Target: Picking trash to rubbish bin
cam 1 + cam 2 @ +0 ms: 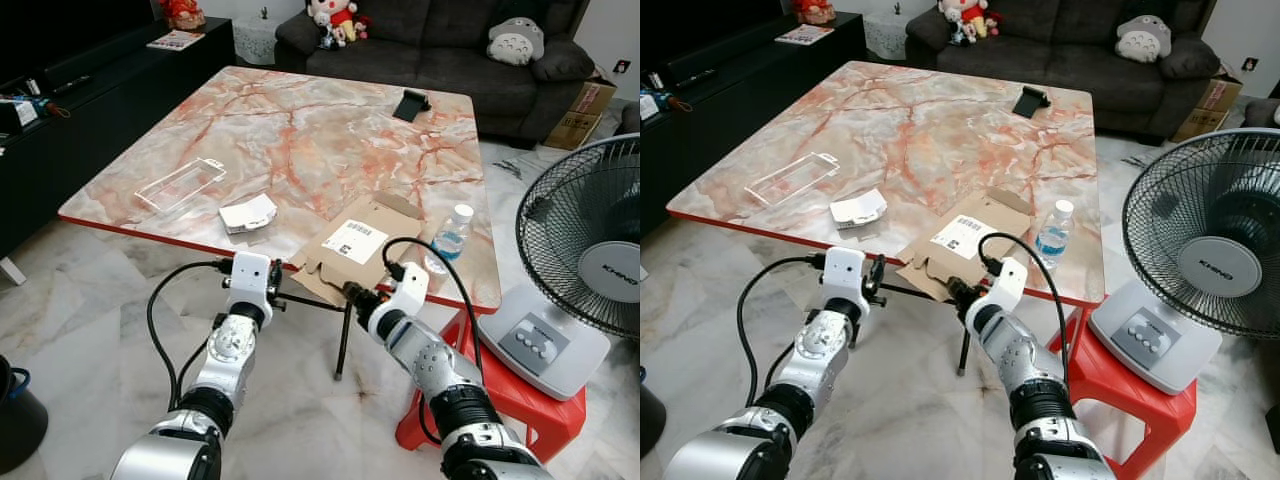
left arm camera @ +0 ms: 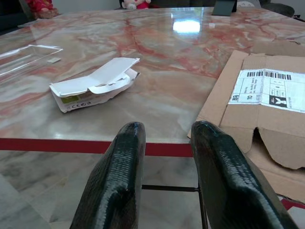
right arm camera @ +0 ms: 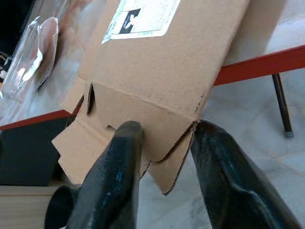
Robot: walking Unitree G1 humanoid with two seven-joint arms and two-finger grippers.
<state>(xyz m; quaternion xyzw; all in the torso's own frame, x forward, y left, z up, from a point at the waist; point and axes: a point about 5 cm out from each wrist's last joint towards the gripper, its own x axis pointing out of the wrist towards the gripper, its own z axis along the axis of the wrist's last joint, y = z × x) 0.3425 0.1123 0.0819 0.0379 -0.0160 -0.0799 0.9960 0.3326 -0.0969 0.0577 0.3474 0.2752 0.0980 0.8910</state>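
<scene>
Right gripper point(image 3: 162, 143), fingers open around edge of flattened box point(image 1: 355, 245) overhanging marble table point(image 1: 300, 130), left gripper point(image 2: 164, 143) open just above table edge, near white carton point(image 2: 93, 86).

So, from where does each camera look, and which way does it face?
Left eye: head, looking down at marble table; both silver arms show.
Right eye: same scene, shifted; fan at right.
Left wrist: behind the left gripper, facing white packet.
Right wrist: behind the right gripper, open jaws at flattened cardboard box.
Shared: the box.
</scene>
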